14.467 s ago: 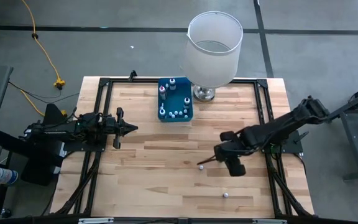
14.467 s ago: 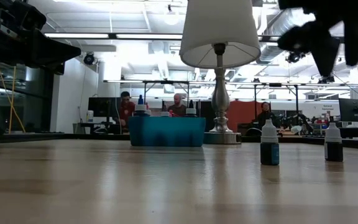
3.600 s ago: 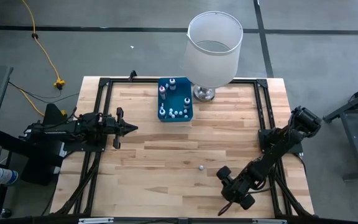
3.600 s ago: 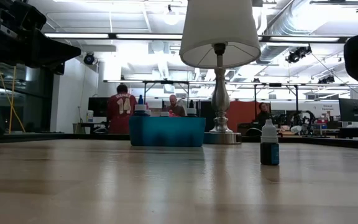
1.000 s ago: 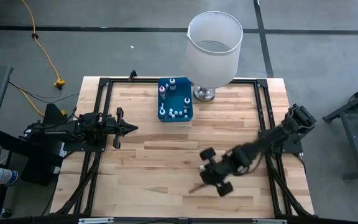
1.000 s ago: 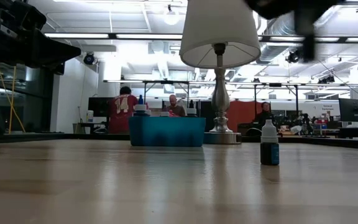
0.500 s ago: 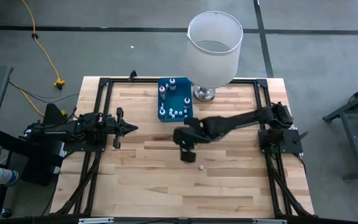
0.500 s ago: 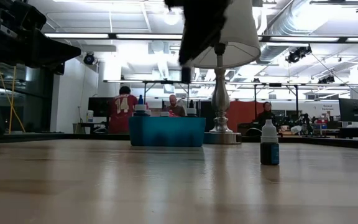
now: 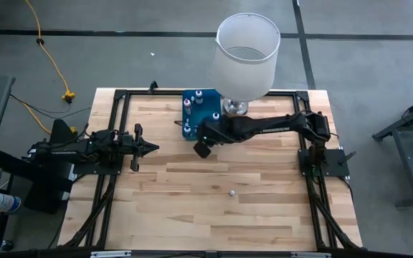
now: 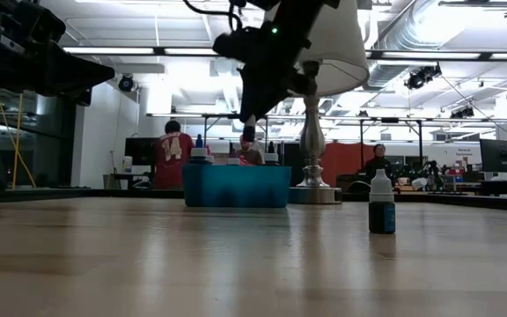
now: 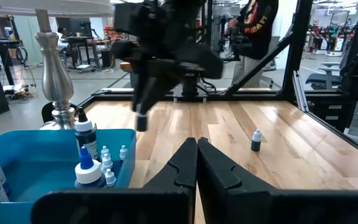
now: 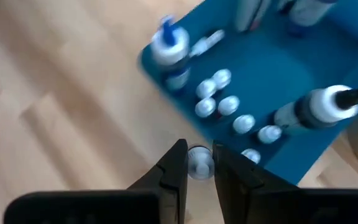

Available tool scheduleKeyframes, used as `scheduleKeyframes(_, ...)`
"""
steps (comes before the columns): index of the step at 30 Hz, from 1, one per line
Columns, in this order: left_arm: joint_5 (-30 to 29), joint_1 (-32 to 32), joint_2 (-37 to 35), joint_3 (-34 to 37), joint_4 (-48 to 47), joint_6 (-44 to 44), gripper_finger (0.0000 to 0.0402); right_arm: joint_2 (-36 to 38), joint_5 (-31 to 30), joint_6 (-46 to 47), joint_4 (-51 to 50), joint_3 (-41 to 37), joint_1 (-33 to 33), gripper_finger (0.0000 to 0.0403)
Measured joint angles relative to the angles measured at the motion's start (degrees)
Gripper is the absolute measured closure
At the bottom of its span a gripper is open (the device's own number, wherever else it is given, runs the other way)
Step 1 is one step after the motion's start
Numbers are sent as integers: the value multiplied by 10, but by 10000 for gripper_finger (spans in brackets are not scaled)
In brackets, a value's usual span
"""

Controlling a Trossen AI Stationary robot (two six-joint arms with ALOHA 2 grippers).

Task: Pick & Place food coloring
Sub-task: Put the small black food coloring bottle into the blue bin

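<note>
My right gripper (image 12: pixel 198 155) hangs over the near edge of the blue tray (image 9: pixel 208 115), shut on a tiny food coloring bottle (image 12: pixel 199 162) with a white cap. In the low view the gripper (image 10: pixel 249 132) is well above the tray (image 10: pixel 236 186). Several more small bottles (image 12: pixel 224 106) stand inside the tray. One dark-bodied bottle (image 9: pixel 231 192) stands upright on its base on the bare table, also seen in the low view (image 10: pixel 381 204). My left gripper (image 11: pixel 197 146) waits shut at the table's left (image 9: pixel 153 147). My right gripper pinches the tiny bottle between its two fingertips (image 12: pixel 175 163). Only the white cap (image 12: pixel 199 157) shows in the gap. The fingers slant down from the table's right and near side. The bottle is lifted clear, above the tray's near rim.
A tall lamp with a big white shade (image 9: pixel 247 51) stands on a metal base (image 9: pixel 235 108) just right of the tray, close to my right arm. Black frame rails (image 9: pixel 117 129) run along the table's sides. People stand in the room beyond the table.
My right gripper has swept from the near right part of the table toward the far edge and leftward to the blue tray, rolling its wrist as it went, now shut on the bottle it picked up from the table. The lone bottle on the table has stayed put.
</note>
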State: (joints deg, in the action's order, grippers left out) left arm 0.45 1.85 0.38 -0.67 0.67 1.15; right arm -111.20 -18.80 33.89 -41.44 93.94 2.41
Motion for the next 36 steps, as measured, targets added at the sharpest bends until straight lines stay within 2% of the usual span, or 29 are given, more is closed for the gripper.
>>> scheduleKeyframes(5,0,0,0,0,0,0,401,-10,-53,48,39,-1,9,348)
scheduleKeyframes(14,0,0,0,0,0,0,401,-72,-35,109,130,-1,36,344)
scheduleKeyframes(18,0,0,0,0,0,0,401,-86,-46,115,155,-1,45,347)
scheduleKeyframes(23,0,0,0,0,0,0,401,-86,-82,140,156,-1,55,345)
scheduleKeyframes(36,0,0,0,0,0,0,401,-86,-77,198,129,-1,93,343)
